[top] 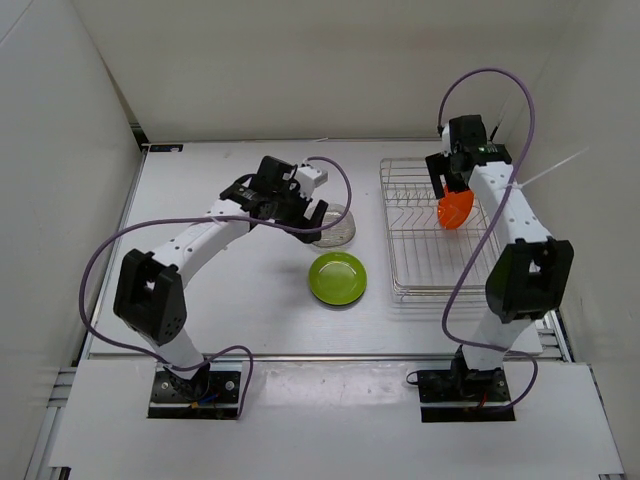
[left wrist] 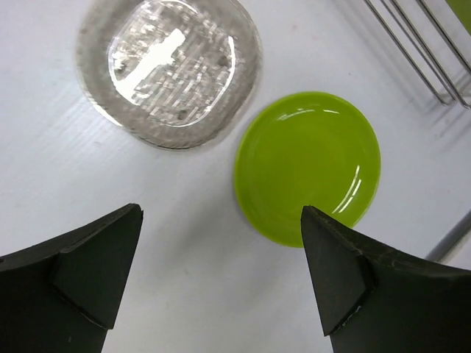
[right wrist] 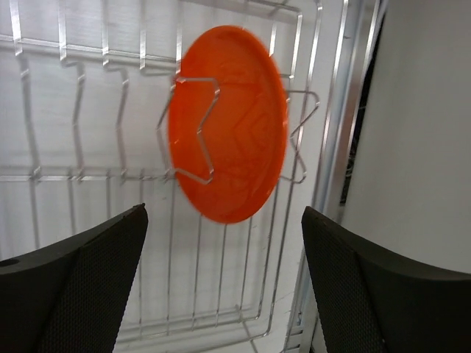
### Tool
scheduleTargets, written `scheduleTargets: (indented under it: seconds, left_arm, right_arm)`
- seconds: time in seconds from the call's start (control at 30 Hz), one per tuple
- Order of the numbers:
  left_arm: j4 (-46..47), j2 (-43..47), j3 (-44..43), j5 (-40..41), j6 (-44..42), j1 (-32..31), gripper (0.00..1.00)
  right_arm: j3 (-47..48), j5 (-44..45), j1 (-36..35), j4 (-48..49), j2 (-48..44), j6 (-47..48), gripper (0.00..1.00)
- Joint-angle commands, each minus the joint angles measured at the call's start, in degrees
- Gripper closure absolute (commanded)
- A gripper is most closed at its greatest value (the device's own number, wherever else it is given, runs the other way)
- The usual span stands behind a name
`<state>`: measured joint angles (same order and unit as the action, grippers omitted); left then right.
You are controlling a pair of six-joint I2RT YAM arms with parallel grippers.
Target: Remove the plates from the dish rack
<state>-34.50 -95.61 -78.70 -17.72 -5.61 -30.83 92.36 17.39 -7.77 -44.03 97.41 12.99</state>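
Note:
The orange plate (top: 455,209) stands on edge in the silver wire dish rack (top: 412,262), held by a bent divider; it is in the upper middle of the right wrist view (right wrist: 227,123). My right gripper (top: 447,180) hovers over the rack (right wrist: 73,176), open and empty, just short of that plate. The lime green plate (top: 337,277) lies flat on the table left of the rack, also in the left wrist view (left wrist: 307,166). The clear plate (top: 333,226) lies flat behind it (left wrist: 169,68). My left gripper (top: 300,212) is open and empty above the table beside the clear plate. The black plate is out of view.
White walls close the table in at the left, back and right. The rack's right side runs close to the right wall (right wrist: 427,147). The rack's corner bars (left wrist: 419,44) show at the upper right of the left wrist view.

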Motion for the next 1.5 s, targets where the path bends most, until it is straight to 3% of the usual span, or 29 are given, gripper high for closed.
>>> scheduleTargets:
  seconds: [0.0, 0.17, 0.2, 0.27, 0.3, 0.33, 0.97, 1.13, 1.2, 1.47]
  left_arm:
    - [1.4, 4.5, -0.7, 6.3, -0.6, 0.0, 0.00]
    - [2.4, 6.6, 1.1, 7.0, -1.2, 0.0, 0.00]
    - [2.4, 6.6, 1.1, 7.0, -1.2, 0.0, 0.00]
    - [2.4, 7.1, 1.1, 7.0, -1.2, 0.0, 0.00]
    - [2.4, 7.1, 1.1, 7.0, -1.2, 0.0, 0.00]
    - [2.4, 7.1, 1.1, 7.0, -1.2, 0.0, 0.00]
    - [1.9, 5.4, -0.7, 7.0, -1.2, 0.0, 0.00]
    - [1.9, 5.4, -0.7, 7.0, -1.2, 0.0, 0.00]
    - [1.9, 5.4, -0.7, 7.0, -1.2, 0.0, 0.00]
    - [1.9, 4.9, -1.2, 6.5, -1.2, 0.0, 0.00]
  right_arm:
    - [6.4, 7.0, 2.0, 3.5, 3.7, 2.1, 0.12]
    - [8.5, 7.7, 4.1, 3.5, 8.1, 2.6, 0.23]
    - [8.5, 7.7, 4.6, 3.5, 8.8, 2.7, 0.32]
    - [8.5, 7.7, 4.6, 3.5, 9.5, 2.7, 0.41]
    - [8.5, 7.7, 4.6, 3.5, 9.5, 2.7, 0.51]
    - [8.5, 7.7, 4.6, 3.5, 9.5, 2.7, 0.53]
    - [5.7, 6.5, 4.6, 3.5, 12.2, 1.6, 0.63]
    - [5.7, 6.5, 4.6, 3.5, 12.2, 1.6, 0.82]
    - [5.7, 6.5, 4.6, 3.0, 11.7, 1.0, 0.96]
    - [9.0, 8.3, 4.1, -1.5, 8.5, -5.1, 1.00]
